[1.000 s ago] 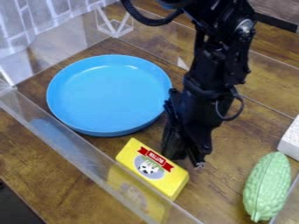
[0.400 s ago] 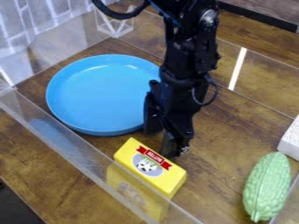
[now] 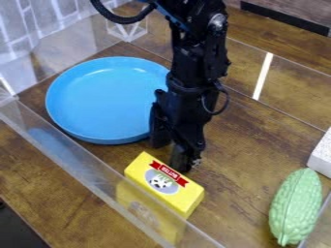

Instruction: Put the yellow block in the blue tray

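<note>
Leftward-shifted claw (image 3: 177,155) gapes over boxy yellow block (image 3: 165,182), beside round blue tray (image 3: 77,92).

The robot arm (image 3: 195,58) is black all over, built of chunky, boxy segments joined one above another, with a faint sheen on their faces. A thin black cable loops out near its upper end. Its gripper (image 3: 175,153) is likewise black, ending in two slim dark jaws. No markings on the arm are legible.
</note>
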Available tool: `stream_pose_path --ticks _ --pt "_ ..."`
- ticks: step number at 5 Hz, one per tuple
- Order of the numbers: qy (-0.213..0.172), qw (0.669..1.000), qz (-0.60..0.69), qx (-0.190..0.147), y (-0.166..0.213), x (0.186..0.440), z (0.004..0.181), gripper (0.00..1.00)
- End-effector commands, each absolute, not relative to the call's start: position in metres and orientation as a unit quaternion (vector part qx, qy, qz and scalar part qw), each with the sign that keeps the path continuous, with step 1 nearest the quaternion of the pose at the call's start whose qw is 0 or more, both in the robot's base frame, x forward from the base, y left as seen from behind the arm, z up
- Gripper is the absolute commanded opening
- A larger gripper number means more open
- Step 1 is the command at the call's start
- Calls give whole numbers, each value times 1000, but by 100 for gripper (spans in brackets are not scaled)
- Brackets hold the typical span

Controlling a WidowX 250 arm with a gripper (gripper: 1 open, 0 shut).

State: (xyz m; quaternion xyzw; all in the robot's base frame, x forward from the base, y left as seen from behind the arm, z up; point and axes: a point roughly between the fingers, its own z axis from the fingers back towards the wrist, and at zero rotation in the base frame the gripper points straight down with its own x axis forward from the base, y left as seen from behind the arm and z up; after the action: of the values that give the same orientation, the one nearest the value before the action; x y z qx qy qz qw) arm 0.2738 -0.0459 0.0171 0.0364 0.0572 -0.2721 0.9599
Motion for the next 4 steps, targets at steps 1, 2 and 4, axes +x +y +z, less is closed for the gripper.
stream_pose_path --ticks 1,2,4 --pt "96 938 -330 41 -48 249 19 100" --pt "103 944 -312 40 -53 252 21 100" --pt "113 930 -348 45 -47 261 23 100"
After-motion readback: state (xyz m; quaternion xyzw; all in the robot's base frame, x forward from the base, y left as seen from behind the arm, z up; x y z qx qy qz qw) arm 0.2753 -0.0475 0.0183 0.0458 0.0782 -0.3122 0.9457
